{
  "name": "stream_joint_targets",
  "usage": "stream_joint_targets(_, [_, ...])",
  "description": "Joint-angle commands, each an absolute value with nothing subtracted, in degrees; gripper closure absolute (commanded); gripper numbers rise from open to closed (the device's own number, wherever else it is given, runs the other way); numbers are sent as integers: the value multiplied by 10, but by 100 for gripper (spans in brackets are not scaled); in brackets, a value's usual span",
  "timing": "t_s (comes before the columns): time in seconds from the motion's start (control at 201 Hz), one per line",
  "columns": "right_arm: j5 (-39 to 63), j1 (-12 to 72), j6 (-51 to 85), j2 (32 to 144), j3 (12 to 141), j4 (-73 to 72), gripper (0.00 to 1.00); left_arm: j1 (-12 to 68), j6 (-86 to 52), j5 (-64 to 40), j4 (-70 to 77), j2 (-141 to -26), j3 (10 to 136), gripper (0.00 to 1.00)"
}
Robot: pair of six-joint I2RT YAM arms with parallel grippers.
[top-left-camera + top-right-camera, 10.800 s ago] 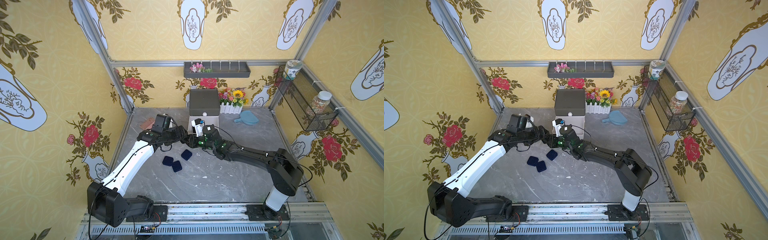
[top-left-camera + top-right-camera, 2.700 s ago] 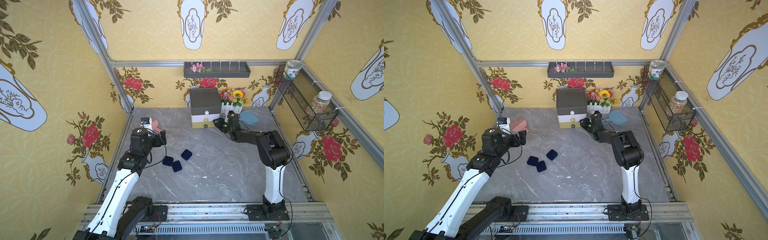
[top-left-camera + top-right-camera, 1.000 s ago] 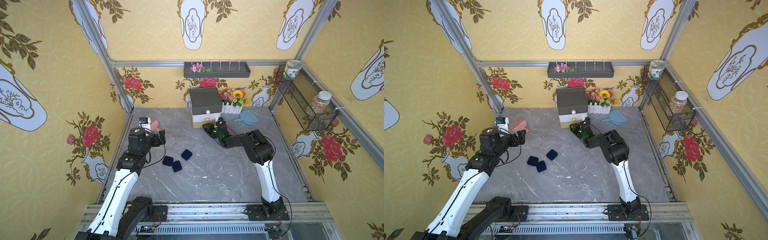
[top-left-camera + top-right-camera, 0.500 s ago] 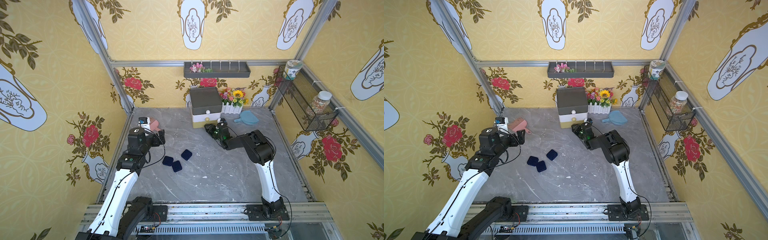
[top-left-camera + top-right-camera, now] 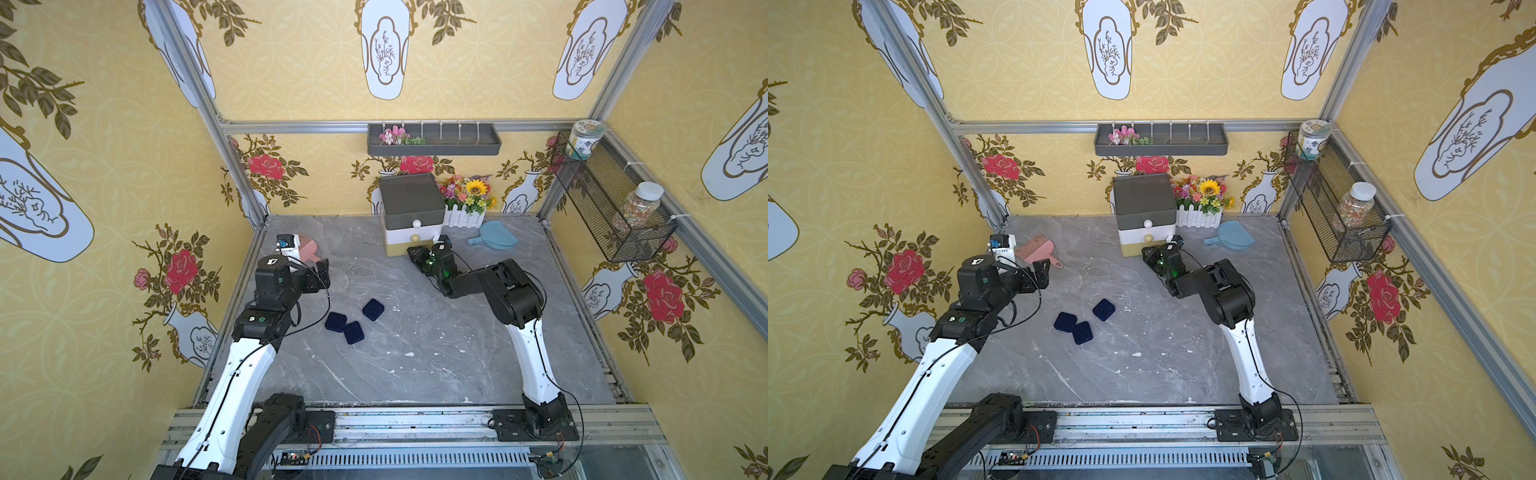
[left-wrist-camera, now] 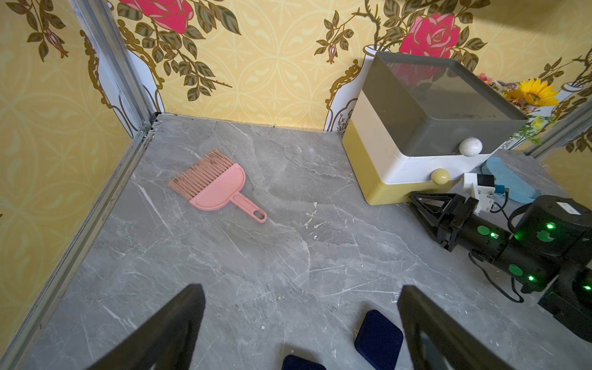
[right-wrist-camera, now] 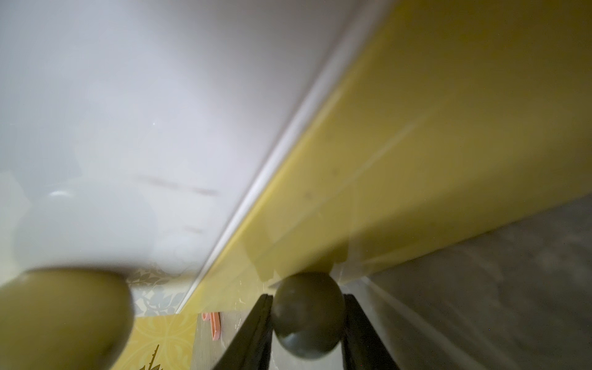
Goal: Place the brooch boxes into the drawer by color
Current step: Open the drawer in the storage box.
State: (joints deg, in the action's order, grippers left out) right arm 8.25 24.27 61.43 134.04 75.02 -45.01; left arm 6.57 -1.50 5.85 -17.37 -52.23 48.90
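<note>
Three navy blue brooch boxes (image 5: pixel 336 321) (image 5: pixel 353 332) (image 5: pixel 372 309) lie together on the grey table left of the middle, seen in both top views (image 5: pixel 1083 332). The drawer chest (image 5: pixel 411 208) stands at the back wall with all three tiers pushed in. My right gripper (image 5: pixel 413 251) (image 7: pixel 307 296) is low at its front, shut on the olive-yellow bottom knob (image 7: pixel 307 314). My left gripper (image 5: pixel 322 272) (image 6: pixel 301 290) hangs open and empty over the table's left side, with two navy boxes (image 6: pixel 378 339) just below it.
A pink brush (image 5: pixel 309 251) lies at the back left. A blue dustpan (image 5: pixel 496 239) and a flower fence (image 5: pixel 467 203) sit right of the chest. A grey wall tray (image 5: pixel 432 139) hangs above. A wire basket (image 5: pixel 611 208) with jars is on the right wall.
My right gripper has settled at the chest's bottom tier and closed its fingers on the olive-yellow knob. The white drawer, open long before, is now closed. The left arm has moved sideways and a little higher.
</note>
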Motion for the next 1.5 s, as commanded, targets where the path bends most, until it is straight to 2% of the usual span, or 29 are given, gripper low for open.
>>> stream_joint_targets(0.0, [79, 242, 614, 1342, 754, -481, 66, 64, -10, 54, -161, -521, 485, 0])
stream_joint_targets(0.199, [73, 240, 608, 1338, 742, -487, 77, 62, -10, 53, -161, -520, 485, 0])
stream_joint_targets(0.423, [72, 244, 599, 1315, 713, -492, 82, 61, -10, 51, -159, -519, 484, 0])
stream_joint_targets(1.195, [78, 293, 584, 1136, 468, -546, 83, 58, -20, 47, -152, -521, 477, 0])
stream_joint_targets(1.499, [73, 311, 583, 1147, 456, -551, 83, 59, -23, 45, -150, -524, 475, 0])
